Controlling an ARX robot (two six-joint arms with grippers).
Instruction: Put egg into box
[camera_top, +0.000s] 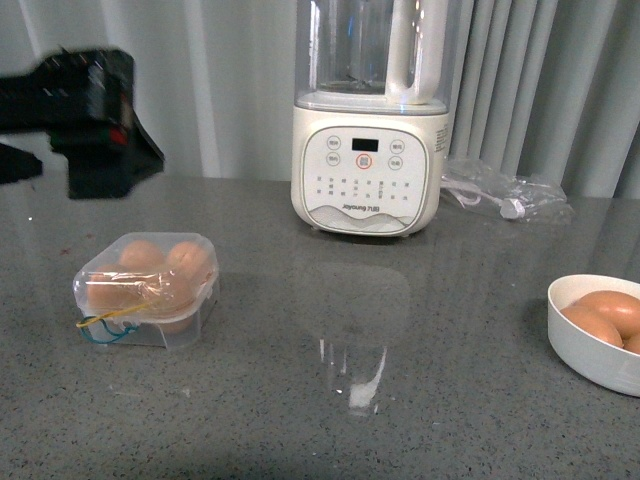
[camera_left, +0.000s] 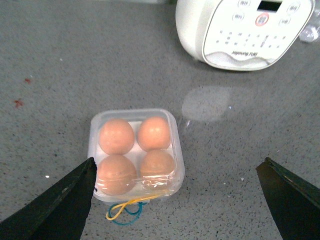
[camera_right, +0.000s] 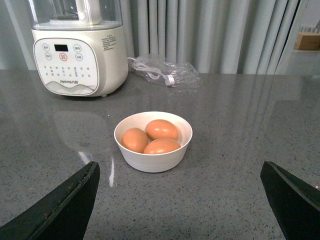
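Held left gripper (camera_left: 176, 165) and right gripper (camera_right: 180, 167) spread wide, clamping nothing. Found clear plastic four-cup egg box (camera_left: 132, 112) between left fingers (camera_left: 55, 205), filled with smooth orange-brown eggs (camera_left: 116, 136). Judged light, slick, brittle; gentle girth pinch.

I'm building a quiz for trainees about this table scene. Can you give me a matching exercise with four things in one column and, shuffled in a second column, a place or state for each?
Things:
1. box
2. white bowl
3. blender
4. plastic bag

Places or states:
A. holds three eggs
B. all four cups filled
C. lies crumpled by the curtain
D. stands upright at the back of the table

Pairs: 1-B, 2-A, 3-D, 4-C
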